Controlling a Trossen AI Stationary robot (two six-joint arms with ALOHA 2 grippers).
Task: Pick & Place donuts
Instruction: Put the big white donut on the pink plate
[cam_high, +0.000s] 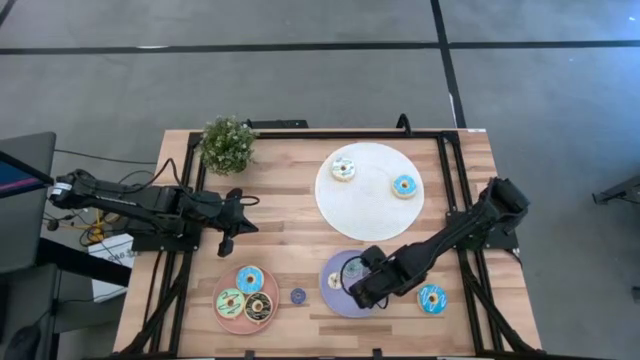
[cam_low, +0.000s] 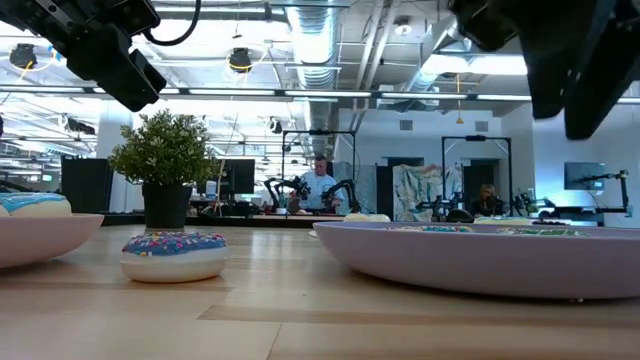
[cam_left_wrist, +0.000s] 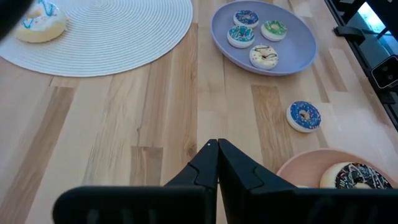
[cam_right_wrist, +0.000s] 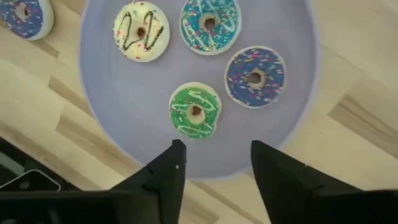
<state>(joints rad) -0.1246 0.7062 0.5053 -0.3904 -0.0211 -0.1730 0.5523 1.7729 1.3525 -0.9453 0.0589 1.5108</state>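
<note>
A purple plate (cam_right_wrist: 99, 93) holds several small donuts: green (cam_right_wrist: 195, 111), dark blue (cam_right_wrist: 255, 76), teal (cam_right_wrist: 209, 25) and cream with chocolate lines (cam_right_wrist: 141, 31). My right gripper (cam_right_wrist: 214, 158) hangs open above the plate's near side (cam_high: 340, 298), pointing down, with nothing between its fingers. The green donut lies just ahead of them. A larger blue donut (cam_high: 432, 298) lies on the table to the right of that arm. A small blue donut (cam_left_wrist: 304, 116) lies between the purple plate and a pink plate (cam_high: 222, 312). My left gripper (cam_left_wrist: 217, 158) is shut and empty, raised over the table's left side.
The pink plate carries three donuts (cam_high: 250, 279). A white round mat (cam_high: 370, 205) at the far middle bears two more donuts (cam_high: 343, 169) (cam_high: 404, 186). A small potted plant (cam_high: 227, 144) stands at the far left. Black frame rails (cam_high: 452, 180) run along the table's sides.
</note>
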